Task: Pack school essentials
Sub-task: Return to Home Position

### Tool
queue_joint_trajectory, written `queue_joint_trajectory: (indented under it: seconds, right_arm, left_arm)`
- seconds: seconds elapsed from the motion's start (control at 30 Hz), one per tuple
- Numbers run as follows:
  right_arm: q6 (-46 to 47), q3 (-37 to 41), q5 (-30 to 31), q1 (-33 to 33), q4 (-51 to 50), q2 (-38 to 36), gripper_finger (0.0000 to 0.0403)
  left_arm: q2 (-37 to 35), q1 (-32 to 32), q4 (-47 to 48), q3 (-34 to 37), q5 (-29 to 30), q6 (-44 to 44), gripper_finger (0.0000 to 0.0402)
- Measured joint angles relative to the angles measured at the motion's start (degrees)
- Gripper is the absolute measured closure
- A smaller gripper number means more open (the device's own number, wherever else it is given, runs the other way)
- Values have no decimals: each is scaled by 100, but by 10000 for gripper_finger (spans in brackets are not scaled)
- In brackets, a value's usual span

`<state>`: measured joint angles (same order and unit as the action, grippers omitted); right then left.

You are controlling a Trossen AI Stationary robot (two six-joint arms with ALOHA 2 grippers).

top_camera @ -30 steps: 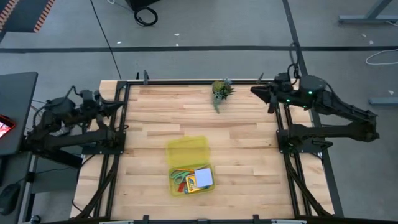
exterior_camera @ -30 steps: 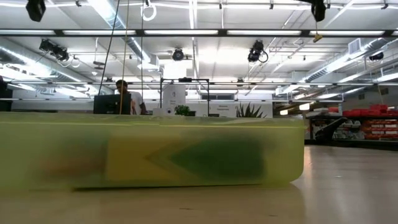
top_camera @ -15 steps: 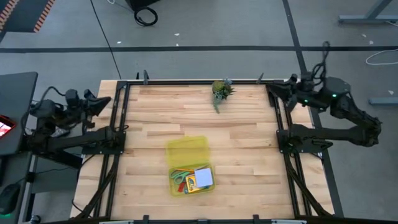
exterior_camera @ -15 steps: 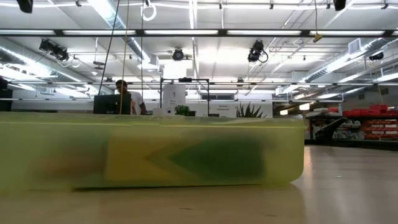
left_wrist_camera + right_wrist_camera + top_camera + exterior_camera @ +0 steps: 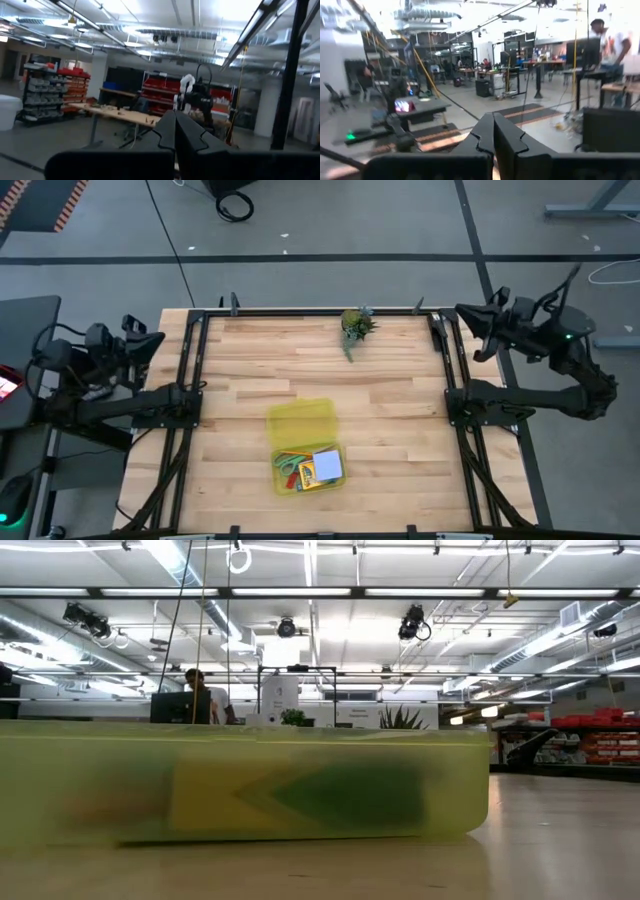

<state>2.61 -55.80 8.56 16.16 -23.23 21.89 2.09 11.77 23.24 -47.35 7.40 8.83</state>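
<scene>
1. Scissors with green handles, a yellow-green crayon box and a pale blue note pad lie side by side inside the translucent yellow case, the pad nearest its right wall.
2. The case sits near the tabletop's front edge, about midway along it, with its lid folded open toward the back edge.
3. The left gripper hangs off the tabletop, beyond its back left corner and well apart from the case. Its fingers are pressed together, holding nothing.
4. The right gripper hangs over the back right corner, equally far from the case. Its fingers are closed on nothing.
5. A small potted plant stands by the back edge, near its middle.
</scene>
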Motion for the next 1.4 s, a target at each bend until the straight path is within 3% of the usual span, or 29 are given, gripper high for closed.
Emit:
queue_joint_trajectory:
  seconds: [0.13,0.33,0.67,0.93,1.4]
  right_arm:
    - [-555,-3,82,0,-269,-64,392]
    - [-493,-1,214,0,-622,-65,394]
    - [-367,218,214,0,-638,-91,395]
    - [21,1006,137,-7,157,-103,395]
    - [475,1852,-7,-22,1011,-105,395]
  left_arm:
    - [0,0,92,146,0,-25,399]
    - [0,0,-67,772,-84,333,399]
    - [2,-2,-1848,2152,-405,983,400]
    - [4,-39,-3379,3179,-684,1729,401]
    - [15,-590,-3803,3893,-451,2204,401]
